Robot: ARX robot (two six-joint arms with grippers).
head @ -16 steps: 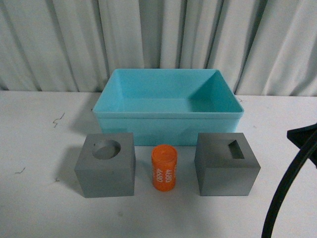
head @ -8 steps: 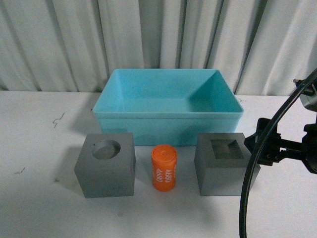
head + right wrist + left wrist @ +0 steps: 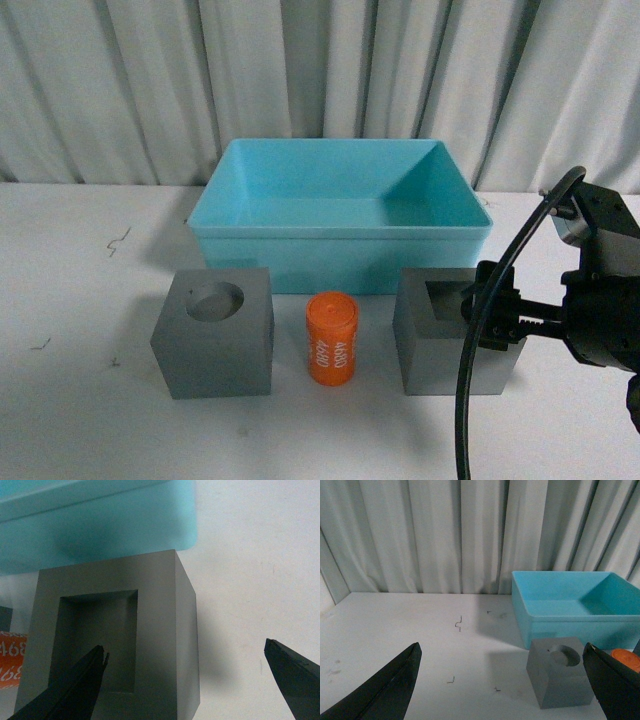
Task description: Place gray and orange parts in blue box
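Note:
The blue box [image 3: 340,230] stands at the middle back of the table. In front of it, in a row, are a gray cube with a round recess [image 3: 213,335], an orange cylinder printed "4680" [image 3: 331,338] and a gray cube with a square recess [image 3: 435,350]. My right gripper [image 3: 487,310] is open at that cube's right top edge. In the right wrist view one finger [image 3: 70,690] hangs over the square recess of the cube [image 3: 150,605], the other [image 3: 295,675] beyond its side. My left gripper [image 3: 502,690] is open, well back from the round-recess cube [image 3: 562,677].
A pleated grey curtain [image 3: 320,70] closes off the back. The white tabletop [image 3: 80,300] carries small dark marks at the left. A black cable [image 3: 470,400] from the right arm loops down in front of the square-recess cube.
The right arm has come in from the right edge and leftward. Its open gripper now reaches the square-recess cube. The parts and the box have not moved.

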